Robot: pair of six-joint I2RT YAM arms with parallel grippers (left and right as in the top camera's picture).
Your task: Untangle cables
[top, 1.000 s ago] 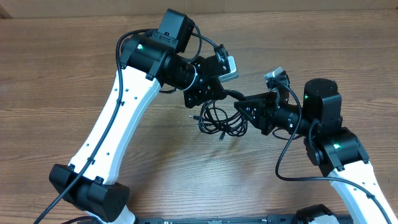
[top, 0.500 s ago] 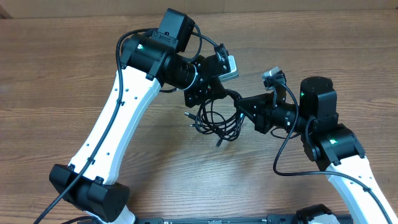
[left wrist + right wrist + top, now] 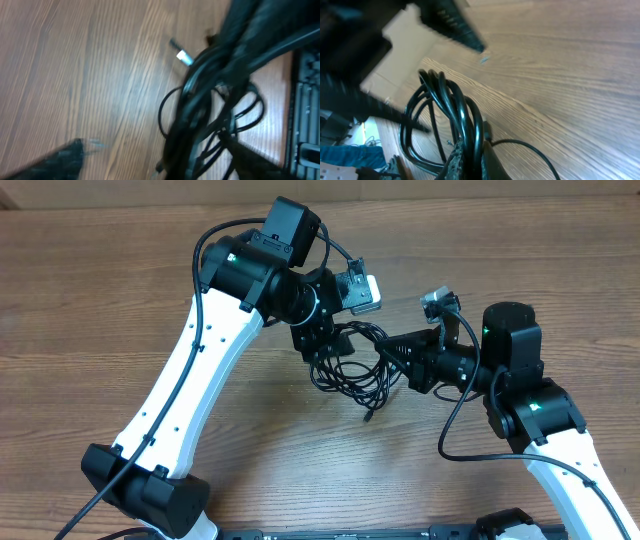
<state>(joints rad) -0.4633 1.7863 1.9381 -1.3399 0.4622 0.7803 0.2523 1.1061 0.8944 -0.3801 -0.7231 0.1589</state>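
Several thin black cables (image 3: 350,375) sit in one loopy clump between the two arms, over the worktop (image 3: 520,270). I can't tell if the bottom loops touch the wood.

Handling guess: super light, floppy, and no stiffness to speak of, so any tug drags the whole clump instead of freeing one strand. The jackets look smooth and probably slip a bit in a pinch. Best hold is likely one single strand near a free end, like the plug (image 3: 370,418) poking out at the bottom, not the fat middle.

The right gripper (image 3: 395,360) is clamped on the clump's right edge. Its wrist view shows a few strands bunched together right at the fingers and fanning out into loops.

The left gripper (image 3: 322,348) is at the clump's upper left. Its fingers stand wide apart in the blurry wrist view, holding nothing, with the cables just in front.
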